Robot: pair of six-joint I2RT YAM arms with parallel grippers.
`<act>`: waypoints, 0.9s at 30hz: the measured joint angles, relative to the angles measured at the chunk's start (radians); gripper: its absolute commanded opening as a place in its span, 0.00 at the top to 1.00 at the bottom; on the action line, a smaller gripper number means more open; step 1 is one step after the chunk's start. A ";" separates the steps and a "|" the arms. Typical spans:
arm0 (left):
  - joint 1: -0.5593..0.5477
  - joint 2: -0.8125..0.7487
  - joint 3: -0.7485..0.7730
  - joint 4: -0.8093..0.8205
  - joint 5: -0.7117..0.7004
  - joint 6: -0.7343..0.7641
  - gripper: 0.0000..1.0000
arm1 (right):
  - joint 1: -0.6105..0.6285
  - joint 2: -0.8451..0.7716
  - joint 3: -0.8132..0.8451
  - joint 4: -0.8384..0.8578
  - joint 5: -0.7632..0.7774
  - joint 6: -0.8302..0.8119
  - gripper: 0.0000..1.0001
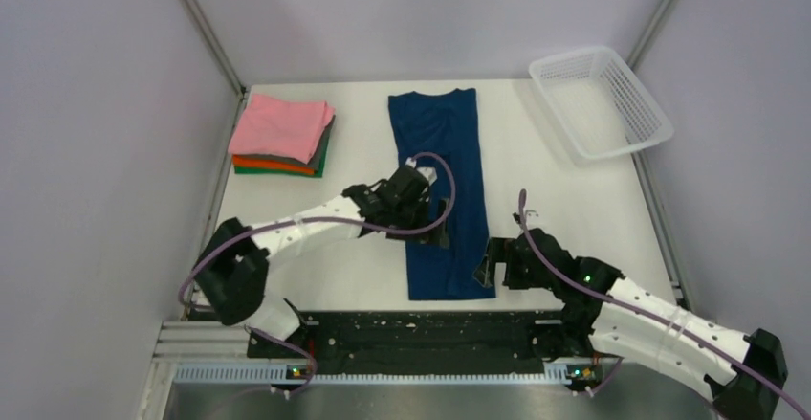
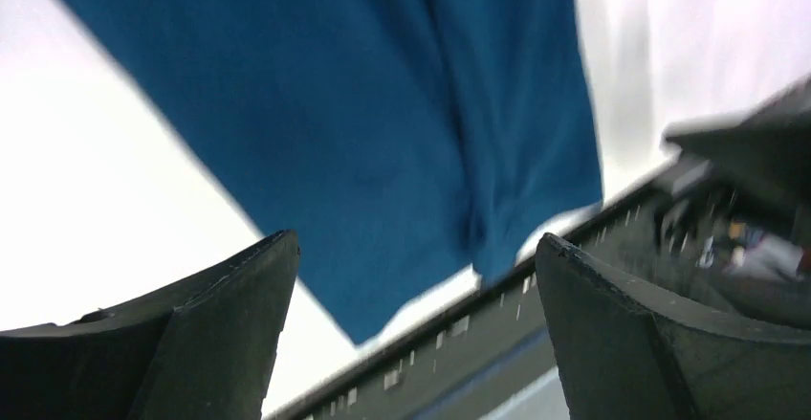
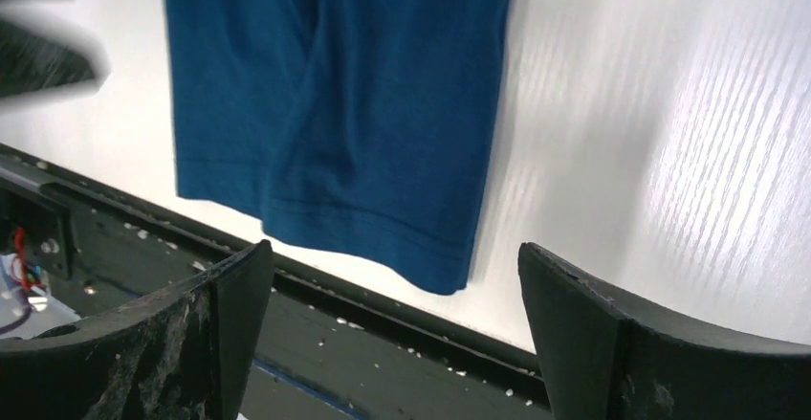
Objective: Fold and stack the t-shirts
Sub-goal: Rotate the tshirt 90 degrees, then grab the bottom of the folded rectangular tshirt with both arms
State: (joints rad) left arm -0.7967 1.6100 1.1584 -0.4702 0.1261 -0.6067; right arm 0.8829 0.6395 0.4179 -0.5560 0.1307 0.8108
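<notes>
The white table carries the navy blue cloth t-shirt as a long narrow strip in the middle, with its long axis running from the far side to the arm bases. The left gripper hangs over the strip's mid-length, jaws wide and empty. The right gripper, also spread and empty, sits just beside the near right corner, so it seems better placed to lift that end.
</notes>
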 measured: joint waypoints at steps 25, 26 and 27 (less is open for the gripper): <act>-0.200 -0.075 -0.413 0.092 0.095 -0.417 0.93 | 0.000 0.185 -0.086 0.061 -0.064 0.074 0.82; -0.200 -0.063 -0.404 0.086 0.089 -0.418 0.99 | 0.000 0.195 -0.086 0.060 -0.060 0.076 0.97; -0.200 -0.052 -0.394 0.076 0.090 -0.418 1.00 | 0.000 0.201 -0.085 0.061 -0.059 0.073 1.00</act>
State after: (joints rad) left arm -0.9966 1.5578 0.7647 -0.3939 0.2157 -1.0252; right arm 0.8825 0.8406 0.3325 -0.4950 0.0719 0.8837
